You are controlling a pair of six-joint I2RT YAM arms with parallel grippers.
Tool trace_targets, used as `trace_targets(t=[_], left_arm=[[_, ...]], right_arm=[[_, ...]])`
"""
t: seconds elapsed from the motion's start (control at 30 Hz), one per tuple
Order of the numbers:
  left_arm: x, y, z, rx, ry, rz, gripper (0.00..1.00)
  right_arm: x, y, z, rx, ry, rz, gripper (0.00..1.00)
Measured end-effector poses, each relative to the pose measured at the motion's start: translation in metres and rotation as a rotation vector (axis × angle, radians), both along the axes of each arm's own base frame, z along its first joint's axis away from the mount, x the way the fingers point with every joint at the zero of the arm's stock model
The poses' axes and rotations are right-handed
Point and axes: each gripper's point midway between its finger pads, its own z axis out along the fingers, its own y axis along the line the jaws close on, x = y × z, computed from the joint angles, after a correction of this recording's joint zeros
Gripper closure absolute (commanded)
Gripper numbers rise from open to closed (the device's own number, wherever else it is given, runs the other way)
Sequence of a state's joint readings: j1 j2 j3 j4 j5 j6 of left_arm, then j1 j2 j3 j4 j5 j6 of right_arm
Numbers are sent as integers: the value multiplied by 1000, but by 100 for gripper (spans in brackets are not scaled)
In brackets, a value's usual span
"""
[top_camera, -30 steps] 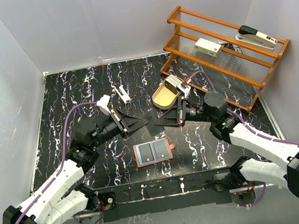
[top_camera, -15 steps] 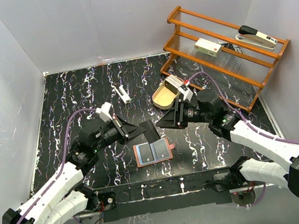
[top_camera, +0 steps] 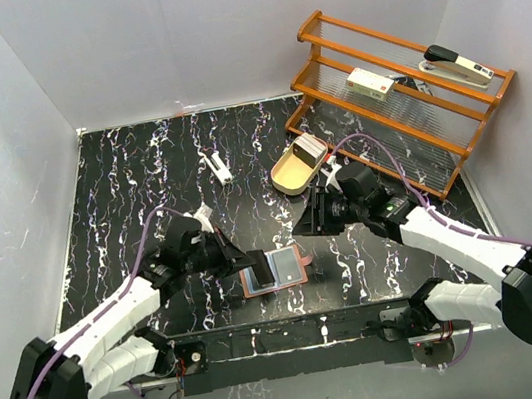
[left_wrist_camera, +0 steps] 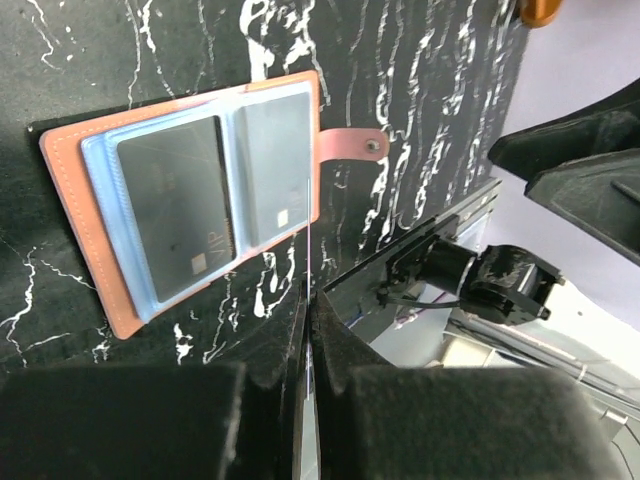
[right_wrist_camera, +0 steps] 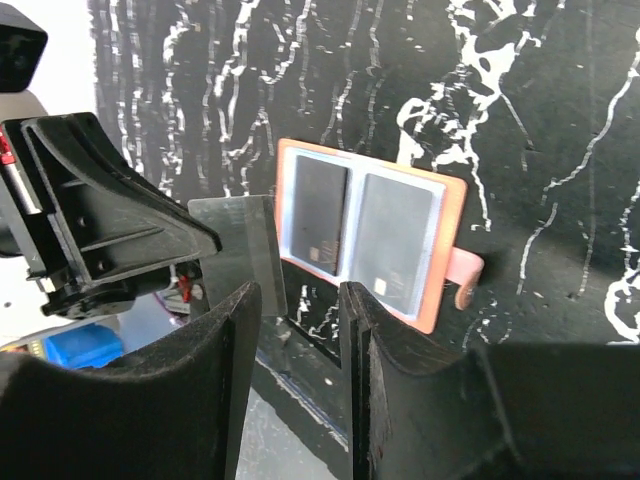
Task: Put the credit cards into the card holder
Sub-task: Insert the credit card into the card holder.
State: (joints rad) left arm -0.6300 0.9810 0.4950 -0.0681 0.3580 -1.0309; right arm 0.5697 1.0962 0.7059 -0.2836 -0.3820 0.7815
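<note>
The card holder [top_camera: 287, 268] lies open on the black marbled table near the front edge, salmon leather with a pale blue inside and its tab [left_wrist_camera: 350, 145] pointing right. A dark card [left_wrist_camera: 175, 205] sits in each of its two sleeves. My left gripper [top_camera: 252, 261] is shut on one thin credit card [right_wrist_camera: 245, 245], which hangs over the holder's left edge and shows edge-on [left_wrist_camera: 310, 262] in the left wrist view. My right gripper [top_camera: 303, 226] hovers just right of and behind the holder, open with nothing between its fingers [right_wrist_camera: 232, 335].
A tan oval wooden tray [top_camera: 294, 170] sits behind the right gripper. The orange wooden rack [top_camera: 402, 102] at the back right carries a white box with a red mark [top_camera: 369, 84] and a stapler [top_camera: 458, 66]. A small white object [top_camera: 218, 169] lies mid-table.
The right gripper has opened, let go of the card and moved down. The left arm has carried the card forward and down to the holder's left side.
</note>
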Motion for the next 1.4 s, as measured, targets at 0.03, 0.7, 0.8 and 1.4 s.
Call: trace_targets(t=[0.03,0.7,0.8,1.4], left_arm=[[-1,-1,-6,12,19,-10,100],[1,-8,-49,58,104,-90,100],[1,-8,-53,58,115,-90,100],[3,-13,-57,31,113,-121,100]], right_arm=[[0,-1,-6,-19,11,0,66],[-20,6,-92,-269,122,110,71],[-16,5,-96,-290,107,109,71],[-10,7,-121,-358,81,144,81]])
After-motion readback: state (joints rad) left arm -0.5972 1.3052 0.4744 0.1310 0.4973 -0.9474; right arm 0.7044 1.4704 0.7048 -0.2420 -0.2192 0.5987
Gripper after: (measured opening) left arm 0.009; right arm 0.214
